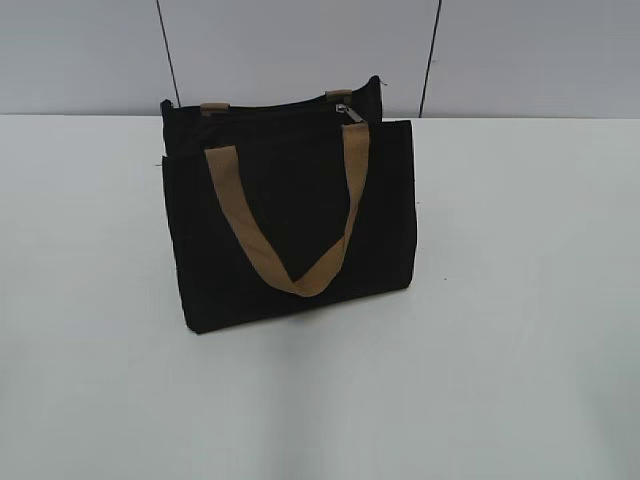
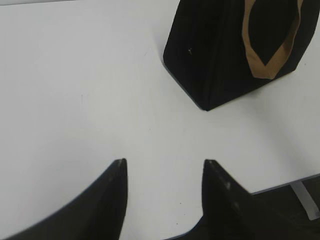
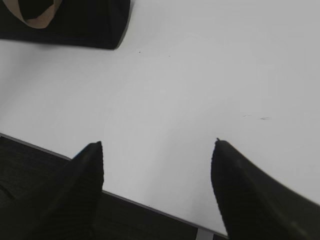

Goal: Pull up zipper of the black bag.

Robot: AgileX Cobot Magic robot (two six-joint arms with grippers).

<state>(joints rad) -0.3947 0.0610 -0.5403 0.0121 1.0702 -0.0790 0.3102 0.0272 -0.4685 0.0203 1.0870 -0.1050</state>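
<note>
The black bag (image 1: 290,215) stands upright on the white table, left of centre in the exterior view, a tan strap handle (image 1: 290,235) hanging down its front. The zipper's small silver pull tab (image 1: 351,111) sits at the right end of the bag's top. No gripper shows in the exterior view. My left gripper (image 2: 165,162) is open and empty over bare table, with the bag (image 2: 220,55) ahead at the upper right. My right gripper (image 3: 157,145) is open and empty near the table's front edge, with the bag's bottom corner (image 3: 85,25) at the upper left.
The white table (image 1: 520,300) spreads on all sides of the bag. A grey panelled wall (image 1: 300,50) stands behind it. The table's front edge (image 3: 150,207) and the dark floor below show in the right wrist view.
</note>
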